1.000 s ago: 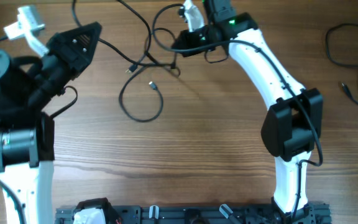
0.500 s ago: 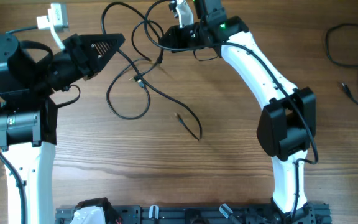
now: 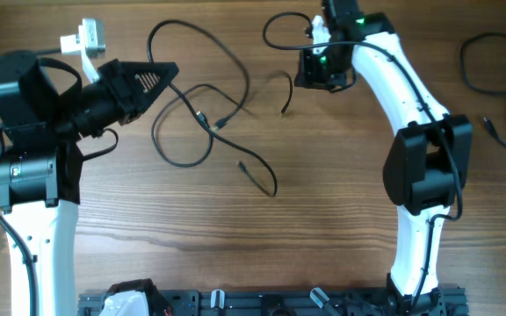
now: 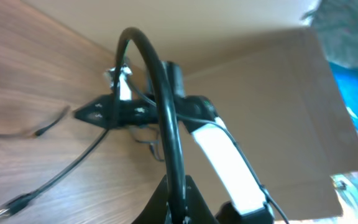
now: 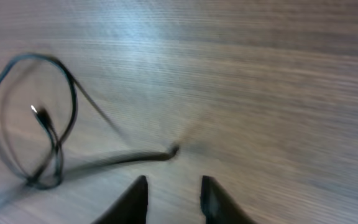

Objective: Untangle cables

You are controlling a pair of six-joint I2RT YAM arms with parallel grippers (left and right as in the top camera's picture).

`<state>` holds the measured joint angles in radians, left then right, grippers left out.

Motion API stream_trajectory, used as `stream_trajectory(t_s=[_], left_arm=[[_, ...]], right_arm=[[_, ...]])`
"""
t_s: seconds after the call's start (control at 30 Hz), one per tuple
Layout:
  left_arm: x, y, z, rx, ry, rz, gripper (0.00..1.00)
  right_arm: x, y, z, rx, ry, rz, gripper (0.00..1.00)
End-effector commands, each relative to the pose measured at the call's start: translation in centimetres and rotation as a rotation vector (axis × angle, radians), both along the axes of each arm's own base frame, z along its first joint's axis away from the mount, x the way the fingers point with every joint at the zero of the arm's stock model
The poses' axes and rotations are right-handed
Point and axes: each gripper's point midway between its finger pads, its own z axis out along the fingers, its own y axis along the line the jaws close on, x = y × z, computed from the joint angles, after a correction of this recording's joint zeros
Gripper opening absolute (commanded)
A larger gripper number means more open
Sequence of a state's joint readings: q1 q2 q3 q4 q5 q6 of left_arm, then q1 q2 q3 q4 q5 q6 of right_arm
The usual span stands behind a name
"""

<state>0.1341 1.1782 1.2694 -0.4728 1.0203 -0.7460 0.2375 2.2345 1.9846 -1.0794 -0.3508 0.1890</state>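
Surface: wooden table (image 3: 323, 219), cables (image 3: 202, 117) sprawled across its upper middle.
Left gripper (image 3: 170, 70): pinching one cable's loop.
Right gripper (image 5: 174, 183): fingers apart, empty; loose end (image 5: 174, 149) just ahead.
Doing it well: left holds firm; right nears that end slowly to grasp it.

On the table (image 3: 323, 228), the cables (image 3: 202, 118) sprawl at about ten o'clock from its middle, with one end trailing toward the centre. The left gripper (image 3: 174, 70) sits at their ten o'clock side, touching a strand. The right gripper (image 5: 174, 182) hangs at one o'clock, with a loop of cable beside it at eleven. A separate cable (image 3: 465, 66) lies well apart at two o'clock, at the edge.
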Motion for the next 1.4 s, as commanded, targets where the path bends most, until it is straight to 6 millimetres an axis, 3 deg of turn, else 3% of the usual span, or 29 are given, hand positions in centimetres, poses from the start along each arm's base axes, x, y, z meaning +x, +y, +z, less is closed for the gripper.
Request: stream_trajectory(t_s=[0.0, 0.07, 0.23, 0.33, 0.4, 0.57, 0.77, 0.87, 1.13, 1.3, 1.37], left_arm=[[0.7, 1.0, -0.2, 0.066, -0.039, 0.063, 0.04], [0.7, 1.0, -0.2, 0.059, -0.031, 0.065, 0.04], [0.8, 1.1, -0.2, -0.058, 0.113, 0.109, 0.04], [0.8, 1.1, -0.2, -0.133, 0.204, 0.135, 0.04], [0.9, 1.2, -0.3, -0.173, 0.256, 0.162, 0.04], [1.0, 1.3, -0.3, -0.247, 0.345, 0.196, 0.04], [1.3, 0.7, -0.6, -0.228, 0.343, 0.212, 0.04], [1.6, -1.1, -1.5, -0.186, 0.351, 0.233, 0.04], [1.4, -2.8, -1.7, -0.169, 0.359, 0.232, 0.04], [1.4, -2.8, -1.7, -0.168, 0.355, 0.232, 0.04], [1.5, -2.7, -1.7, -0.165, 0.355, 0.24, 0.09]], right_arm=[[-1.1, 0.7, 5.4, 0.043, -0.124, 0.145, 0.55], [-1.8, 0.8, 8.8, 0.052, -0.199, 0.178, 0.68], [-5.8, 3.8, 18.5, 0.238, -0.45, 0.441, 0.74], [-8.9, 6.2, 22.4, 0.341, -0.551, 0.585, 0.75], [-11.0, 8.2, 23.7, 0.407, -0.583, 0.681, 0.75], [-15.0, 12.9, 24.4, 0.497, -0.579, 0.837, 0.74], [-18.1, 16.9, 26.2, 0.619, -0.591, 0.928, 0.67], [-17.7, 17.8, 26.6, 0.617, -0.592, 0.883, 0.57], [-16.5, 17.7, 24.3, 0.542, -0.521, 0.814, 0.4], [-16.1, 17.8, 23.5, 0.536, -0.493, 0.792, 0.09], [-16.0, 17.8, 23.6, 0.536, -0.498, 0.791, 0.04]])
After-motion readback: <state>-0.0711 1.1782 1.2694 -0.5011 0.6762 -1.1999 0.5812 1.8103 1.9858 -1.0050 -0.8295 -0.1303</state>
